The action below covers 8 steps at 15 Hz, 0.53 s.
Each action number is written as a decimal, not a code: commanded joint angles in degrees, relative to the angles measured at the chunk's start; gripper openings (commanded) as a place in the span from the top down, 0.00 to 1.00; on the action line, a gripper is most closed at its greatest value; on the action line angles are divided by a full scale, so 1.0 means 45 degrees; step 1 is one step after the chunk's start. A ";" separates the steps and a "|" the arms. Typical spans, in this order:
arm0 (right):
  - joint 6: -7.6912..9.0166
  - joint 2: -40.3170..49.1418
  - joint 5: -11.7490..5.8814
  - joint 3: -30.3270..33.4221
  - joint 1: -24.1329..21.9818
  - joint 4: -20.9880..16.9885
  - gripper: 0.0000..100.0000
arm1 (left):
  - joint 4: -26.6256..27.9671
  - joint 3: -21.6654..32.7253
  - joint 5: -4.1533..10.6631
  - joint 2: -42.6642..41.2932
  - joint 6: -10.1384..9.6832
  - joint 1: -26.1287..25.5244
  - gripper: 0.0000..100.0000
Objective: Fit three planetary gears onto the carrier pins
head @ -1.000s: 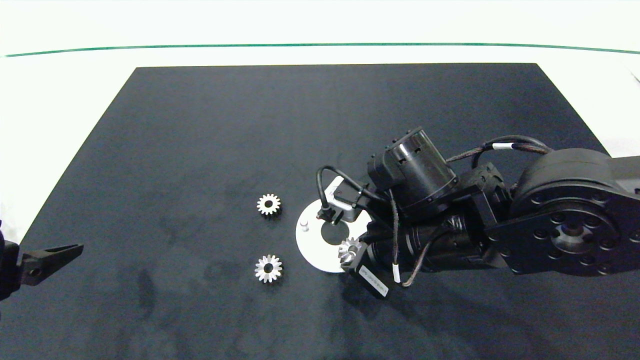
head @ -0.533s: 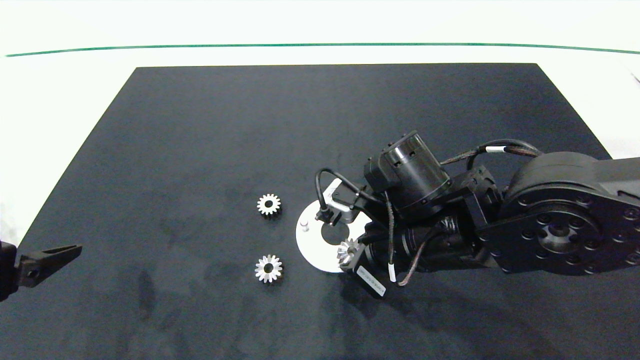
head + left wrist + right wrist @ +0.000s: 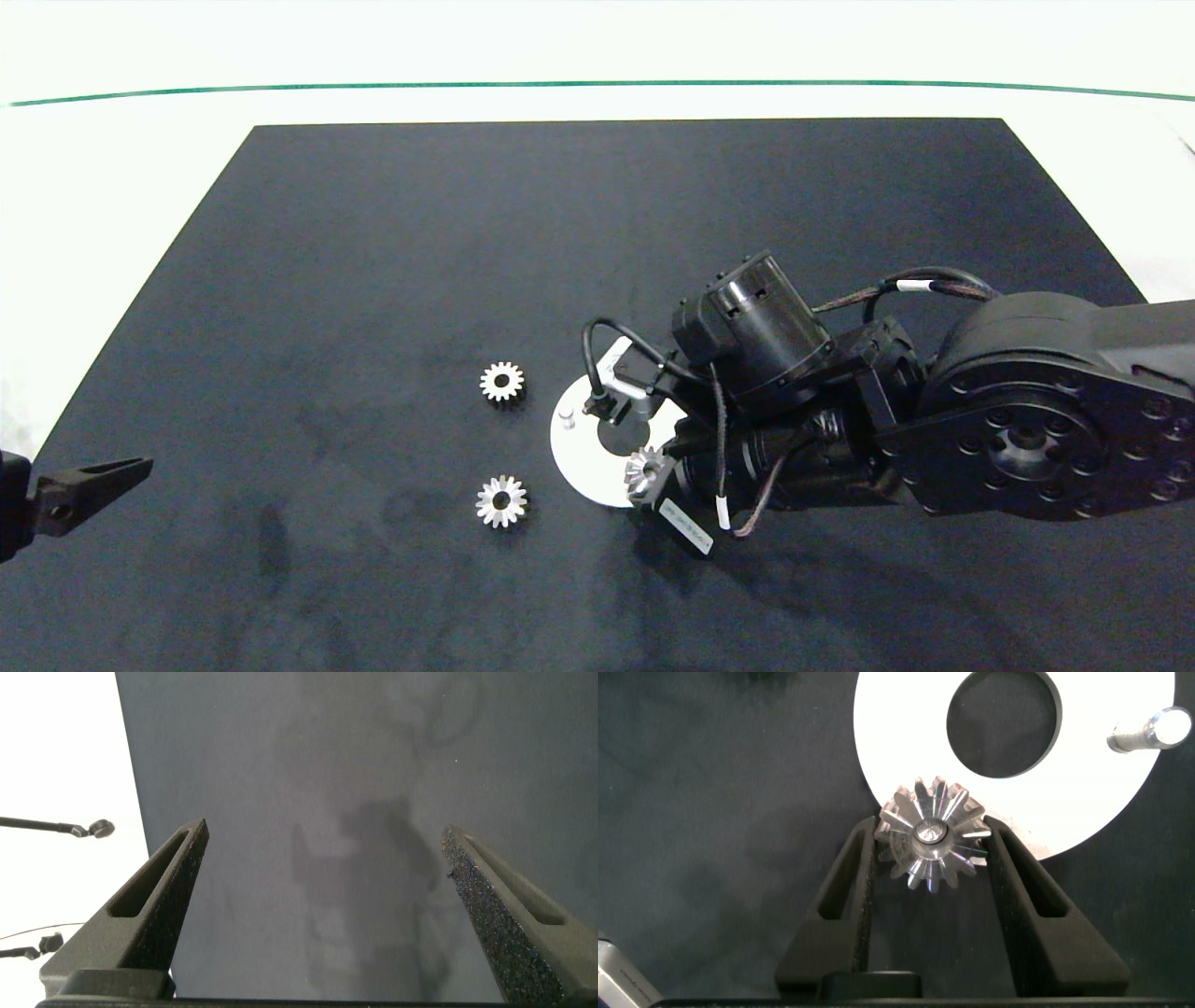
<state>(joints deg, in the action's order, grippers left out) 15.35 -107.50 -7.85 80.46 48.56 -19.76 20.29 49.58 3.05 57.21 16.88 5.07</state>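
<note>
A white disc (image 3: pixel 579 457) with a large centre hole lies on the black mat. One carrier pin (image 3: pixel 567 417) stands free near its left rim and also shows in the right wrist view (image 3: pixel 1150 731). My right gripper (image 3: pixel 644 467) is shut on one planetary gear (image 3: pixel 931 842) at the disc's (image 3: pixel 1083 793) near rim, its fingers (image 3: pixel 850 887) touching the teeth on both sides. A round pin tip shows in the gear's centre hole. Two more gears (image 3: pixel 501 382) (image 3: pixel 501 501) lie flat on the mat left of the disc. My left gripper (image 3: pixel 84 485) is open at the far left.
The right arm's wrist and cables (image 3: pixel 747 373) cover the disc's right half and hide any other pin there. The black mat (image 3: pixel 373 280) lies on a white table (image 3: pixel 93 233), with bare mat around the loose gears.
The right arm has moved slightly down, keeping the held gear over the disc's rim. The loose gears and left arm have stayed put.
</note>
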 commanded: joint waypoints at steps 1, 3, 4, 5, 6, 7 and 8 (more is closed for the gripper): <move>0.0027 0.0001 -0.0013 -0.0008 0.0011 -0.0023 0.00 | 0.0023 -0.0002 0.0006 0.0021 0.0018 0.0006 0.00; 0.0027 0.0060 -0.0033 -0.0008 0.0011 -0.0042 0.00 | 0.0023 -0.0002 0.0006 0.0040 0.0018 0.0006 0.00; -0.0012 0.0294 -0.0072 0.0011 -0.0009 -0.0023 0.00 | 0.0004 -0.0002 0.0006 0.0060 0.0018 -0.0033 0.00; -0.0149 0.0939 -0.0130 -0.0028 -0.0087 -0.0062 0.00 | 0.0004 -0.0002 0.0006 0.0099 0.0018 -0.0072 0.00; -0.0403 0.1837 -0.0150 -0.0126 -0.0224 -0.0179 0.00 | 0.0004 -0.0021 -0.0033 0.0138 0.0018 -0.0092 0.00; -0.0403 0.2658 -0.0169 -0.0399 -0.0419 -0.0199 0.00 | 0.0004 -0.0002 -0.0072 0.0177 -0.0022 -0.0111 0.00; -0.0403 0.3458 -0.0404 -0.0692 -0.0536 -0.0238 0.00 | -0.0074 0.0037 -0.0130 0.0294 -0.0061 -0.0092 0.00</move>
<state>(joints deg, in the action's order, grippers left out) 13.78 -99.85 -8.92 79.41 47.43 -20.36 19.81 49.62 2.50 57.91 16.48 4.63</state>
